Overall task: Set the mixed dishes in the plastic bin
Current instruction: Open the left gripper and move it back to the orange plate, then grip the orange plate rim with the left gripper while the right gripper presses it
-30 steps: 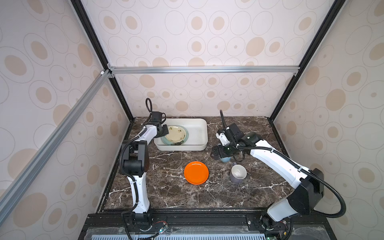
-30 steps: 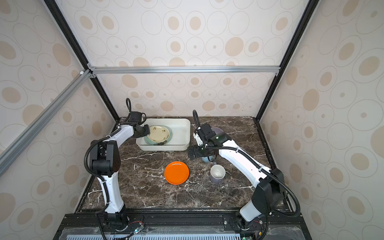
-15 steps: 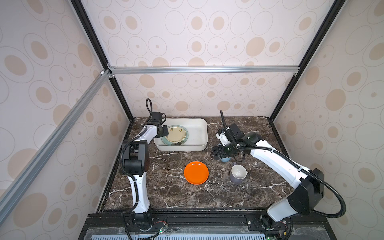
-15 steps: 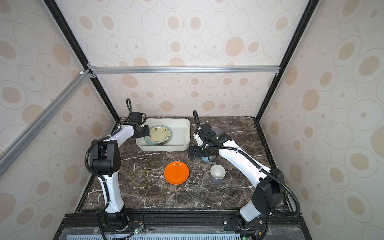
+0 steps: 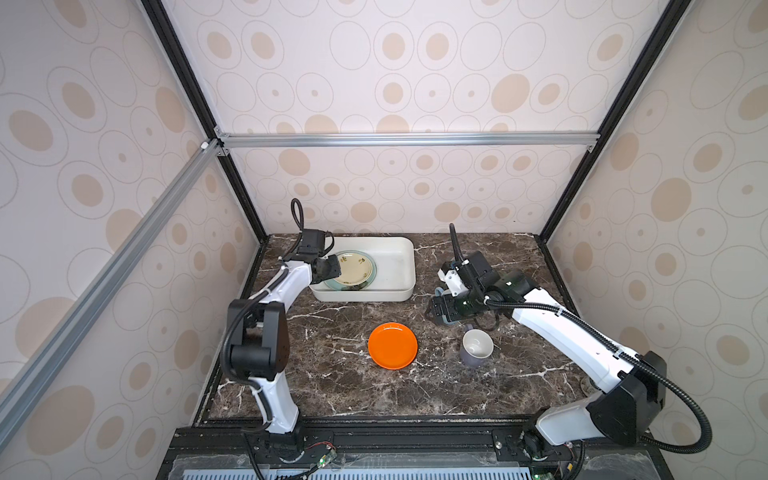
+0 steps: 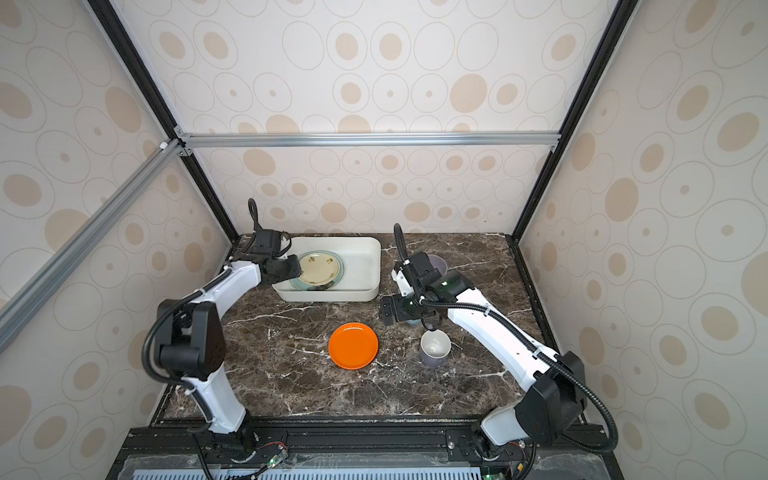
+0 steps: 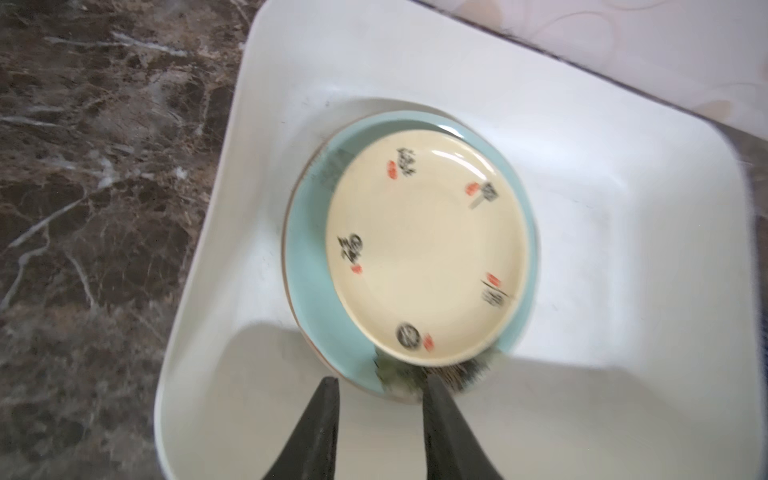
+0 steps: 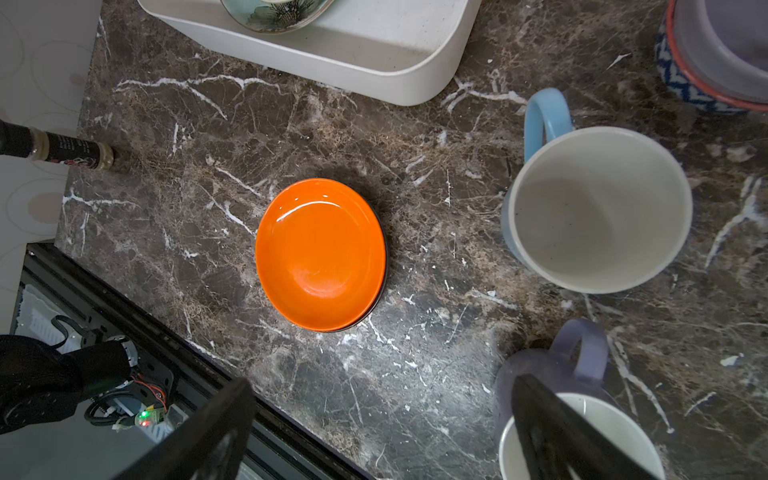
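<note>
The left gripper (image 7: 379, 380), jaws apart and empty, should lift straight clear of the cream plate (image 7: 428, 245) (minding the bin (image 7: 224, 208) wall), while the right gripper (image 8: 382, 380) hangs wide open.

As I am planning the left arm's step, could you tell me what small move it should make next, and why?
Probably lift the left claw up, clear of the bin: its jaws stand apart, holding nothing, and the cream plate rests on the teal plate inside.

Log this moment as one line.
left jaws: open over white rectangular plastic bin | small cream plate: on teal plate in bin | right jaws: open near purple mug
</note>
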`<act>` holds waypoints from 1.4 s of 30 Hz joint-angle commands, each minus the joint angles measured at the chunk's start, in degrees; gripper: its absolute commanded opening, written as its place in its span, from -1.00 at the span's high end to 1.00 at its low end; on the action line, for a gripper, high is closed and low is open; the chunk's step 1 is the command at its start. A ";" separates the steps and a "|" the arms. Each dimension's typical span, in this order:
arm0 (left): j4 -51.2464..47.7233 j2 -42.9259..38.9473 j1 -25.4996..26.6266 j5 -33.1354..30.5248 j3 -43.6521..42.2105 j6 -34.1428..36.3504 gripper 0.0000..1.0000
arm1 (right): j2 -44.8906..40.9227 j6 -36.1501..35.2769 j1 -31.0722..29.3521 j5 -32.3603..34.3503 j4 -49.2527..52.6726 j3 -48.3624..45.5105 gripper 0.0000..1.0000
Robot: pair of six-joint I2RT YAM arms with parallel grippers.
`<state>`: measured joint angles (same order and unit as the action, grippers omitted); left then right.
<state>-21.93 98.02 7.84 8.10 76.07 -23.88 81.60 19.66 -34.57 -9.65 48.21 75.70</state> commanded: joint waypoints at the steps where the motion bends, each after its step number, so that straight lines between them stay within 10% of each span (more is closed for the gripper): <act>1: 2.25 -10.25 4.18 2.44 -7.47 -1.73 0.21 | -2.49 0.99 -1.09 -0.03 0.48 -2.29 -0.99; 14: 3.78 -31.70 16.77 5.03 -35.98 -7.31 0.02 | -9.77 7.60 -10.89 5.28 -3.85 -14.97 -0.99; 42: 11.37 -14.35 28.78 -1.14 -35.77 -8.39 0.34 | -11.42 10.85 -15.22 6.86 -6.93 -21.90 -1.00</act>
<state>-11.16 83.31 36.12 8.60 38.06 -31.94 68.64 30.55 -49.47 -1.96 42.11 54.52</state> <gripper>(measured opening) 0.340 0.997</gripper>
